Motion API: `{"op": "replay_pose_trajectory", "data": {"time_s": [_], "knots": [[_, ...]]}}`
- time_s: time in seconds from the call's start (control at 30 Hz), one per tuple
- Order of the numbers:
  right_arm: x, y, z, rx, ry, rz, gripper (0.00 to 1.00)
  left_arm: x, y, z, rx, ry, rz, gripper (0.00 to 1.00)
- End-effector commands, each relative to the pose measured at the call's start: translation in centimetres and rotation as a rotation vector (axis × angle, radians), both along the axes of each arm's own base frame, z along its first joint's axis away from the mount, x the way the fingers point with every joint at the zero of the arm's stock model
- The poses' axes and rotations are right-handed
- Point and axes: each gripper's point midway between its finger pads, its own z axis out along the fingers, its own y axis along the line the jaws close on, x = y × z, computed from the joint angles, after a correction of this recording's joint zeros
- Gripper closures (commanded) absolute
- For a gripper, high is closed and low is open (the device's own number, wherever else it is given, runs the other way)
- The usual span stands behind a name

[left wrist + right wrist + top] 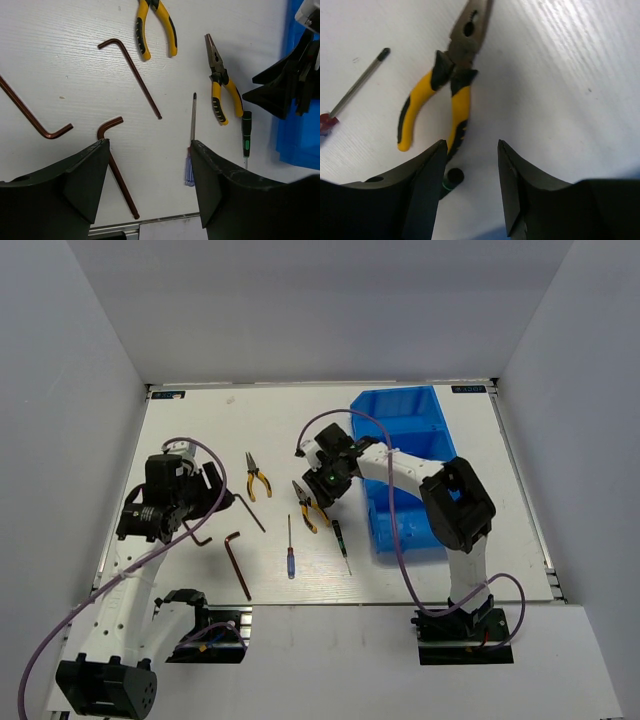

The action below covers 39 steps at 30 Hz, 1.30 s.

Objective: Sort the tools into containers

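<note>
My right gripper [320, 497] [470, 145] is open and empty, low over the handles of one yellow-black pliers [308, 506] [451, 85]. The black-green screwdriver [341, 543] [452, 177] lies beside its left finger. My left gripper [217, 490] [150, 145] is open and empty, high above the table. Below it lie the other pliers [257, 477] [156, 27], the blue-red screwdriver [290, 552] [192, 125] and three hex keys [250, 512] [131, 75], [238, 562] [117, 165], [196, 534] [30, 112]. The blue bin [395, 398] [300, 125] stands at the right with no tools showing in it.
The right arm reaches across the bin's near compartments and hides part of them. White walls enclose the table on three sides. A metal rail [150, 220] runs along the table's near edge.
</note>
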Motion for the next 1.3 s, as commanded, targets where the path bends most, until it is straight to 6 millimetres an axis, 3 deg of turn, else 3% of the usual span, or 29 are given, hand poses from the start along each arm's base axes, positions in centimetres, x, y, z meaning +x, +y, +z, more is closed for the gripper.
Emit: {"op": "replay_pose_trajectory", "data": {"time_s": [0.0, 0.23, 0.27, 0.37, 0.43, 0.47, 0.5, 0.53, 0.63, 0.7, 0.77, 0.83, 0.87, 0.93, 1.0, 1.03, 1.1, 1.17, 1.2, 1.27], "knots": [[0.4, 2.0, 0.3, 0.004, -0.066, 0.010, 0.49, 0.9, -0.4, 1.3, -0.026, -0.046, -0.010, 0.24], [-0.1, 2.1, -2.5, -0.108, -0.121, 0.008, 0.49, 0.9, -0.3, 1.9, -0.007, -0.061, -0.028, 0.24], [0.7, 1.3, -2.8, -0.157, -0.161, -0.020, 0.49, 0.8, -0.3, 1.5, -0.006, -0.050, -0.028, 0.24], [0.7, 0.7, -4.5, -0.209, -0.148, -0.034, 0.50, 0.9, -0.6, 0.8, -0.018, -0.048, -0.042, 0.24], [0.2, 0.0, -5.5, -0.228, -0.122, -0.035, 0.60, 1.0, -0.8, 0.6, -0.024, -0.050, -0.049, 0.26], [0.1, -0.1, -5.7, -0.225, -0.114, -0.034, 0.69, 1.3, -0.8, 1.0, -0.025, -0.071, -0.049, 0.26], [-0.2, -0.3, -6.1, -0.235, -0.099, -0.025, 0.89, 1.3, -1.0, 0.3, -0.030, -0.050, -0.056, 0.27], [-0.8, -0.3, -6.1, -0.224, -0.072, -0.019, 0.96, 1.6, -1.0, 0.6, -0.031, -0.066, -0.056, 0.29], [-2.6, 0.4, -5.8, -0.139, 0.055, 0.003, 1.00, 2.8, -1.4, 0.0, -0.037, -0.059, -0.077, 0.30], [-2.5, 0.8, -4.8, -0.085, 0.086, 0.014, 1.00, 3.7, -1.6, -1.0, -0.043, -0.037, -0.083, 0.30], [-1.2, 1.5, -2.8, -0.032, 0.052, 0.024, 1.00, 4.4, -1.8, -1.5, -0.042, -0.033, -0.096, 0.30], [2.4, 3.2, 1.4, 0.047, -0.043, 0.006, 1.00, 5.5, -1.9, -2.7, -0.041, -0.006, -0.096, 0.30], [3.9, 2.2, 2.0, 0.035, -0.052, -0.018, 1.00, 6.0, -2.2, -2.9, -0.035, -0.004, -0.111, 0.30], [7.8, 4.0, 7.4, 0.116, -0.169, -0.040, 1.00, 7.1, -2.2, -3.4, -0.028, -0.002, -0.117, 0.30], [11.0, 2.9, 9.7, 0.117, -0.260, -0.075, 1.00, 7.8, -2.2, -5.4, -0.018, 0.061, -0.125, 0.30], [12.2, 2.9, 11.5, 0.135, -0.311, -0.082, 1.00, 8.7, -2.4, -5.1, -0.001, 0.047, -0.137, 0.30], [14.7, 1.3, 12.8, 0.125, -0.374, -0.134, 1.00, 9.4, -2.5, -7.3, 0.029, 0.113, -0.148, 0.32], [17.2, -0.3, 14.2, 0.098, -0.464, -0.190, 1.00, 10.5, -2.4, -8.0, 0.065, 0.128, -0.164, 0.32], [19.2, -2.5, 14.6, 0.063, -0.515, -0.245, 1.00, 10.7, -2.5, -9.3, 0.082, 0.168, -0.164, 0.33], [21.3, -5.2, 15.4, -0.011, -0.598, -0.330, 1.00, 11.8, -2.6, -9.6, 0.110, 0.172, -0.166, 0.33]]}}
